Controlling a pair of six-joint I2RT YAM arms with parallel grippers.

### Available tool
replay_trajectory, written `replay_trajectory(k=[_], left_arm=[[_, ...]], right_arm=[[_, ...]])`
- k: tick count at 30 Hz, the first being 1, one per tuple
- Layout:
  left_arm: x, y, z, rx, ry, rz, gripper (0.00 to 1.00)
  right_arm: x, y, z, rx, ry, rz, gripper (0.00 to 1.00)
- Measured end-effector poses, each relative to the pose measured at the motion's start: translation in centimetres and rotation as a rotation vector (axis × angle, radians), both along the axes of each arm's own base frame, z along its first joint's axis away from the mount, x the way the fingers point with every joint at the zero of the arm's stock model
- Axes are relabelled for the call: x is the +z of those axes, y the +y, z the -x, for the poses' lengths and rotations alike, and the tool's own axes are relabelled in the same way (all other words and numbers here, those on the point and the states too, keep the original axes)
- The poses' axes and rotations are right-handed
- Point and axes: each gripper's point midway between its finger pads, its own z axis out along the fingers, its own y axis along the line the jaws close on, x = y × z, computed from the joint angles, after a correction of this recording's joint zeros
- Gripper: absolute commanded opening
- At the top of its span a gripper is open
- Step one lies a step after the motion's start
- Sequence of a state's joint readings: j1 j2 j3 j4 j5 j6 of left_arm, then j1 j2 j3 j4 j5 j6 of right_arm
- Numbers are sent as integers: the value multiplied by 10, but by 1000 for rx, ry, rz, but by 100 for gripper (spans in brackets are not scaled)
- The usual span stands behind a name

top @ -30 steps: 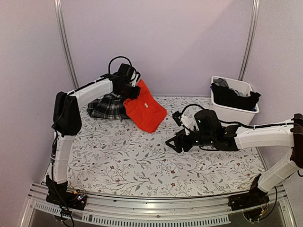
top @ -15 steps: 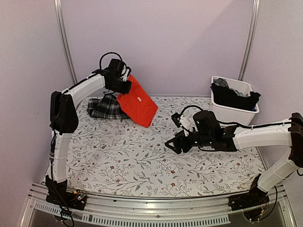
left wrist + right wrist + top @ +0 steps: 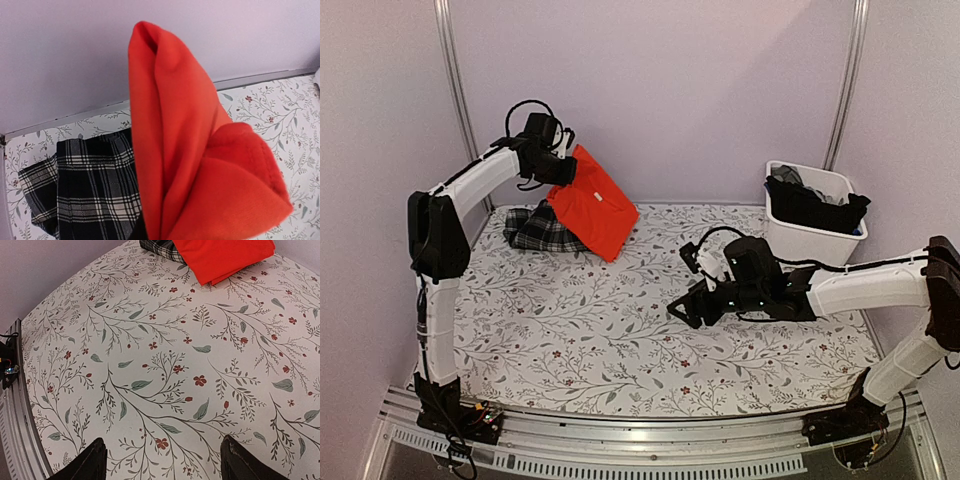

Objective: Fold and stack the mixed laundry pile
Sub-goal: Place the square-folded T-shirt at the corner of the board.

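Nearest, the right fingers (image 3: 93, 463) hang spread and empty low over a bare stretch of the floral tablecloth (image 3: 620, 340) on the counter, right of centre. They appear to be parked clear of the work until a hem needs catching. Farther back on the left, the left fingers (image 3: 556, 168) are clenched on the upper edge of the orange-red garment (image 3: 596, 202). It is raised high so that it hangs free in a slanted sheet, its lower corner close to the tablecloth. Doubled layers show along its edge, so it looks at least partly folded. Just below and to the left lies the black-and-white plaid garment (image 3: 538, 232), a compact bundle by the far edge and probably the base of the stack. At the far right, a white plastic bin (image 3: 817, 243) keeps the dark garments (image 3: 815, 207) heaped above its rim, not yet dealt with.
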State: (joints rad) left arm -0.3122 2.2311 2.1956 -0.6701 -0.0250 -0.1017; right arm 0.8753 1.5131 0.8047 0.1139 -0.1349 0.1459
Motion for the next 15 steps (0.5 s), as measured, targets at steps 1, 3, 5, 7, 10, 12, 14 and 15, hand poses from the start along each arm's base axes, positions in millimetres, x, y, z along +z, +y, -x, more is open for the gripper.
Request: replay_trajectory(k=[1, 3, 5, 7, 10, 12, 14, 15], left_arm=[[0, 4, -1, 8, 0, 5, 0], [-3, 14, -4, 28, 7, 21, 0], [-10, 26, -6, 52, 17, 32, 0], [-20, 40, -9, 79, 32, 47, 0], [-43, 61, -10, 125, 62, 62, 0], [-62, 72, -9, 160, 87, 73, 0], [-82, 83, -6, 193, 116, 84, 0], [-92, 89, -3, 214, 132, 88, 0]], right_arm=[[-2, 0, 0, 2, 3, 2, 77], [-5, 1, 0, 3, 8, 7, 77], [-7, 1, 0, 5, 13, 12, 77], [-10, 2, 0, 7, 18, 16, 77], [-11, 2, 0, 8, 20, 19, 77], [-11, 2, 0, 9, 20, 19, 77], [-12, 2, 0, 9, 22, 20, 77], [-13, 2, 0, 9, 23, 22, 77]])
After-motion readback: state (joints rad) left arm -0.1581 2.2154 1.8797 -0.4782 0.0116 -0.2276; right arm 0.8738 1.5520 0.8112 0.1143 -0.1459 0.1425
